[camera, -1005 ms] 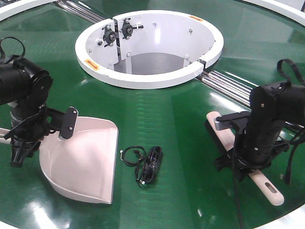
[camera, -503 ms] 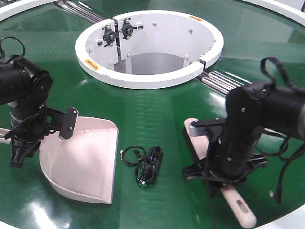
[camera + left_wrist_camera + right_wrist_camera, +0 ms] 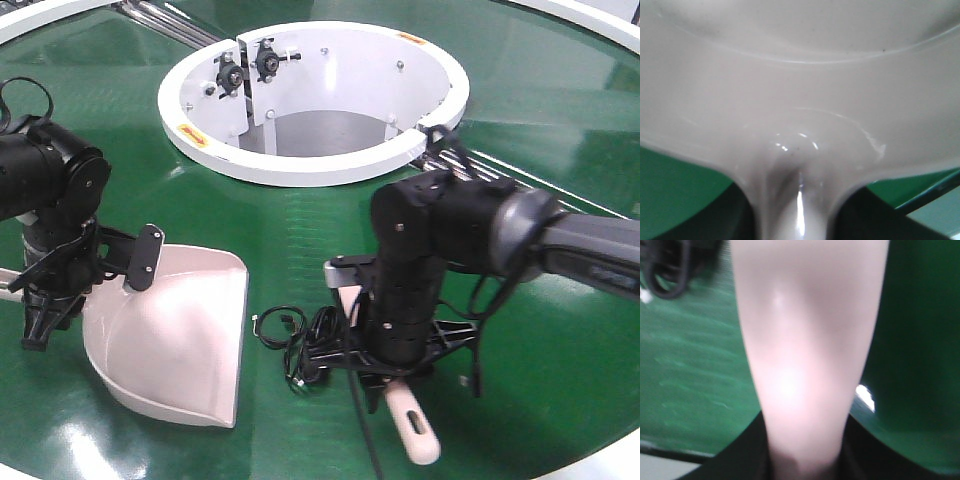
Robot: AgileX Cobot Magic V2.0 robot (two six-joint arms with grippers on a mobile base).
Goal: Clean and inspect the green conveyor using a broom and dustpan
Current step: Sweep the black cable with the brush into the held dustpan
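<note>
**Worktop.** The green conveyor (image 3: 330, 225) is a glossy belt ringed about a white-walled circular opening (image 3: 300, 165). Metal rollers (image 3: 480, 165) are seen running out from the opening at the right. A white outer rim (image 3: 610, 462) is seen at the near right corner.

**Dustpan** (image 3: 185, 340). It is laid on the belt at the left, with its flat front edge turned to the right. Its handle is clamped between the fingers of the left gripper (image 3: 40, 300). In the left wrist view the scoop (image 3: 800, 90) fills the picture, and its neck is seen running down between two dark shapes.

**Black cable bundle** (image 3: 310, 350). It lies loose on the belt just beside the dustpan's front edge, between that edge and the broom.

**Broom** (image 3: 415, 432). It is held low over the belt, its handle clamped by the fingers of the right gripper (image 3: 385, 375). The slotted handle end is pointed at the near edge of the belt, close to the outer rim. The head end is seen near the cable; whether the two are touching cannot be told. In the right wrist view the handle (image 3: 805, 365) is blurred, with the cable (image 3: 670, 270) at the upper left.

**Open room.** Wide green belt is seen right of the right arm, and more lies between the dustpan and the opening. The narrow gap between dustpan edge and broom is taken up by the cable.
</note>
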